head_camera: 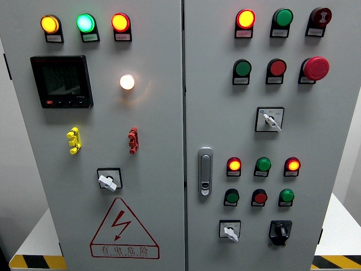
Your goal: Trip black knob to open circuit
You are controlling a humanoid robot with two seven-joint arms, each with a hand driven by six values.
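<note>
Three selector switches (108, 180), one black knob (280, 230), one mushroom button (316, 68).

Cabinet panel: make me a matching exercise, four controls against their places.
Controls:
1. black knob
2. digital meter
3. red mushroom button
4. door handle

Places:
A. upper left of the left door
B. left edge of the right door, mid-height
C. bottom right of the right door
D. upper right of the right door

Pairs: 1-C, 2-A, 3-D, 4-B. Neither robot hand is in view.
</note>
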